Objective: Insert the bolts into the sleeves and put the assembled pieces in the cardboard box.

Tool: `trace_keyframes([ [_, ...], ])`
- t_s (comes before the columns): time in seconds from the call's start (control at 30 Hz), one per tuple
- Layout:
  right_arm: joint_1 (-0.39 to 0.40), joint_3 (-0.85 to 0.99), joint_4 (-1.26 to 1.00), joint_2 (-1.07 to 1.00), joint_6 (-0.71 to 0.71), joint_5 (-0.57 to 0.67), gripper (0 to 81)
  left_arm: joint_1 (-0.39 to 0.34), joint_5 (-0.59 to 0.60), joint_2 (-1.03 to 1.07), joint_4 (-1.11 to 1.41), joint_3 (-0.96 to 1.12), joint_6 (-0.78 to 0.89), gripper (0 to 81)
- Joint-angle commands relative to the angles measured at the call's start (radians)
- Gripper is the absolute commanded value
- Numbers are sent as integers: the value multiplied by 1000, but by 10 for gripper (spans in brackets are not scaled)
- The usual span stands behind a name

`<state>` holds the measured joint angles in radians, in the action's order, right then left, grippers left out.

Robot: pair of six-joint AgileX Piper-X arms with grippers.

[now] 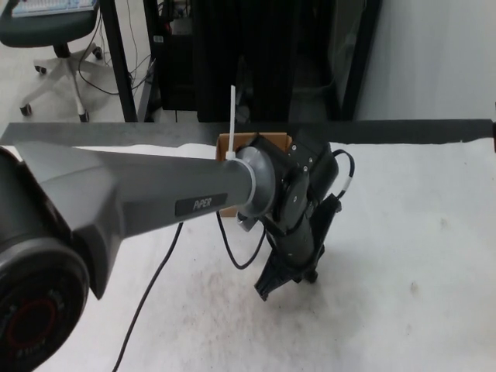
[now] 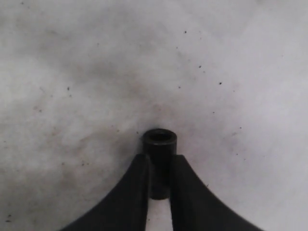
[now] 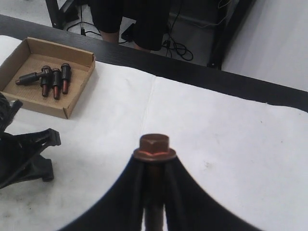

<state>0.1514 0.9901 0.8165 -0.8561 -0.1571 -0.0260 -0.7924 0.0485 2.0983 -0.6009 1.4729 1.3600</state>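
A black sleeve [image 2: 160,142] stands upright just over the white bench cover, and my left gripper [image 2: 160,162] is shut on its lower part. In the high view this left gripper [image 1: 267,288] points down at the bench's middle, in front of the cardboard box [image 1: 267,142], which the arm mostly hides. My right gripper [image 3: 154,162] is shut on a copper-coloured bolt [image 3: 154,144], hex head up, held above the bench. From there the cardboard box [image 3: 77,91] lies farther off with several assembled pieces [image 3: 53,79] in it, and the left gripper [image 3: 29,154] is nearer.
The left arm's grey link [image 1: 139,198] crosses the high view from the left. A black cable [image 1: 155,283] trails over the white cover. A dark bench edge [image 1: 403,130] runs along the back, with a chair [image 1: 54,31] and black stands behind it.
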Motion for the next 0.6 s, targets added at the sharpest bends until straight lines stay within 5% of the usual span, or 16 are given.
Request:
trace_keyframes([
  [0.0, -5, 9, -5, 13, -12, 2, 8, 11, 8, 27, -60, -10, -59, 3],
  [0.27, -4, 9, -5, 12, -7, 2, 8, 44, -96, -32, -218, 35, -608, 3],
  [0.43, -4, 9, -8, 12, 3, 2, 8, 66, -21, -54, -222, 35, -527, 0],
  [0.57, -4, 9, -13, 12, 8, 2, 8, 60, 92, -83, 12, 35, -414, 83],
])
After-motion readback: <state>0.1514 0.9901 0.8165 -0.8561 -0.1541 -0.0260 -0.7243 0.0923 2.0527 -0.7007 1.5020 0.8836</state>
